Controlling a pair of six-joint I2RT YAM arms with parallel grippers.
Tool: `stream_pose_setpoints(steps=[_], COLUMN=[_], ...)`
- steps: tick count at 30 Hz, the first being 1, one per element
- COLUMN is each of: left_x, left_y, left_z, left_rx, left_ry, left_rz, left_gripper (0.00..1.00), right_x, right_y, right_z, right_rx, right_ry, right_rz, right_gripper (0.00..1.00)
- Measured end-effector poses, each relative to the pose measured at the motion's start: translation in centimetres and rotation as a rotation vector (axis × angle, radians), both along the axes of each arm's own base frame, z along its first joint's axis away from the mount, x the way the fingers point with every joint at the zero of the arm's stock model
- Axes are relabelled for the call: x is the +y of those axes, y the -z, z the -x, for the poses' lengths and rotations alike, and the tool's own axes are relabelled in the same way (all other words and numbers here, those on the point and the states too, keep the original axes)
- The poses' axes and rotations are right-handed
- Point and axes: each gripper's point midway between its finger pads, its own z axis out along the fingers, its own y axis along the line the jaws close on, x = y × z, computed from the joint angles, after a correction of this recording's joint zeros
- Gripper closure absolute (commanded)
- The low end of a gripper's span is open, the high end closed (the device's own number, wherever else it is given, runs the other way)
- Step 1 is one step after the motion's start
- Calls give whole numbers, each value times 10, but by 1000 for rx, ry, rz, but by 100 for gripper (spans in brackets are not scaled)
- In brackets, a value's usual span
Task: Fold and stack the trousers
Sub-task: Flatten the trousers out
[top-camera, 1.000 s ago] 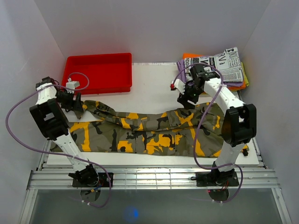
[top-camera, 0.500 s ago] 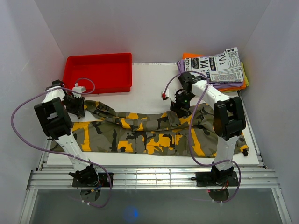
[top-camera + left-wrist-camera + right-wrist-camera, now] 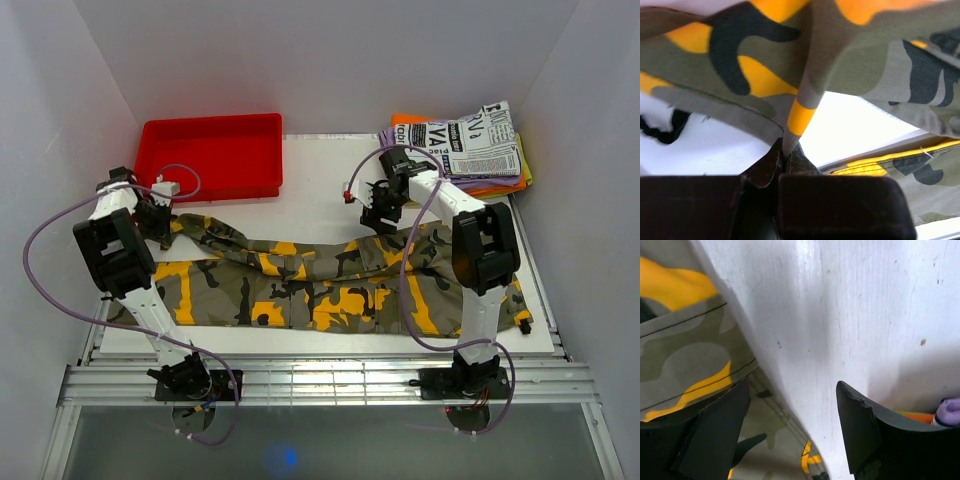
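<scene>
Camouflage trousers [image 3: 300, 285] lie stretched sideways, far edge seemingly rumpled.

White table [image 3: 320, 195], plain pale walls [image 3: 330, 60] on three sides, metal rails [image 3: 330, 385] along its near edge, soft even light

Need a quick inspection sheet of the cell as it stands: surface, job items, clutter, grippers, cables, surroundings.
Surface: white table top, bare behind the cloth.
Job's things: camouflage trousers spread lengthwise, not yet folded.
Clutter: red tray far left, nothing seen in it; stack of folded garments far right, newspaper print on top.
Grippers: left gripper shut on a pinch of the trousers at their left end; right gripper open over bare table beside the cloth's edge.
Cables: purple cables loop off both arms; the right one crosses above the trousers.
Surroundings: white walls; metal rail at the near edge.
</scene>
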Motion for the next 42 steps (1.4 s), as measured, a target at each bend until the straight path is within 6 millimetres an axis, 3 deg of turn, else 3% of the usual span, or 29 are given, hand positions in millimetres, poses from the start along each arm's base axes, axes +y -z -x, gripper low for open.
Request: stream_pose_setpoints(steps=[8, 11, 14, 18, 26, 36, 40, 42], left_x=[8, 10, 14, 18, 32, 61, 62, 62], left_y=[-26, -38, -52, -67, -87, -96, -99, -102], left_z=[-24, -31, -38, -46, -52, -40, -33, -32], left_rx=[-75, -94, -121, -147, -175, -165, -136, -122], left_ry=[-29, -35, -37, -36, -48, -67, -42, -34], left_rz=[-16, -22, -34, -53, -84, -136, -148, -143], left_gripper=[100, 100, 100, 100, 100, 100, 96, 96], right_x=[7, 8, 8, 6, -1, -50, -61, -58], right_y=[29, 33, 37, 41, 31, -51, -64, -61], right_z=[0, 3, 9, 13, 9, -17, -10, -6], right_rx=[56, 68, 102, 118, 91, -102, -130, -116], right_ry=[-47, -60, -67, -65, -49, 81, 100, 92], right_rz=[12, 19, 27, 48, 44, -30, -37, -42], right_gripper=[24, 37, 72, 92, 92, 92, 92, 74])
